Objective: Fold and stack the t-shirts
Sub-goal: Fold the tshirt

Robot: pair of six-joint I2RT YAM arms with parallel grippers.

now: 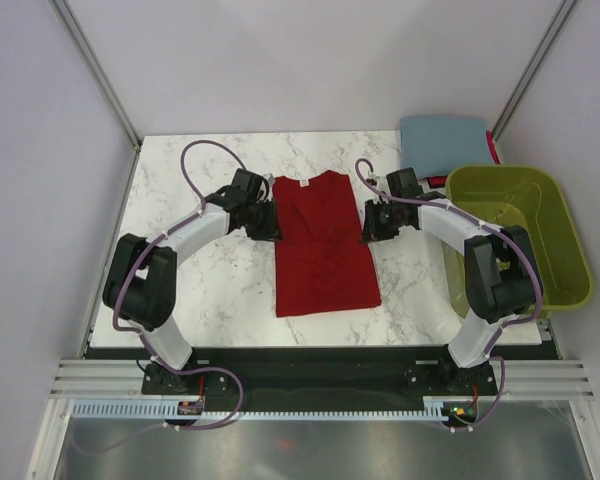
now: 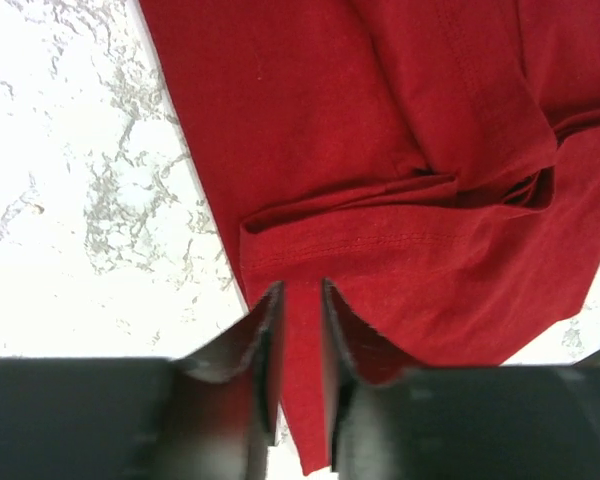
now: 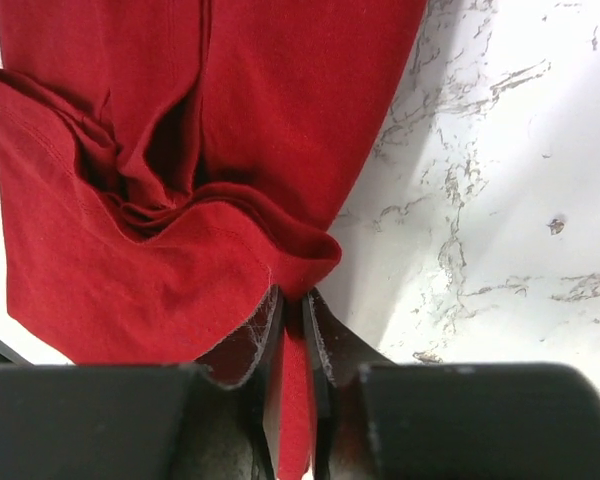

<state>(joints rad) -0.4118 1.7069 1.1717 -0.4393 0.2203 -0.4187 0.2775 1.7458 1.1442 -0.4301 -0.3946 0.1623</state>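
While scanning from the left: bare marble desk [image 1: 220,290] first, then left pincer [image 2: 300,290], nearly closed just above the left edge of the dark red t-shirt [image 1: 325,250], with nothing caught between the jaws. Lies flat mid-desk between the two arms, collar at the far end, both sides already turned inward into a long narrow panel, no sleeve sticking out. Shows bunched layers near each pincer in the wrist views. Further right, right pincer [image 3: 292,295] likewise almost shut, clamping the doubled edge on the right side of the same shirt. Beyond that, at the far right corner of the desk, slate blue-grey t-shirt [image 1: 442,140] sitting as a neat folded square, just behind the olive-green basket [image 1: 570,240]. Looks about halfway through the task. Done, apparently: blue-grey shirt folded, red shirt narrowed. Left to do, probably: folding the red panel end over end, then setting it on the blue-grey one to form the stack.
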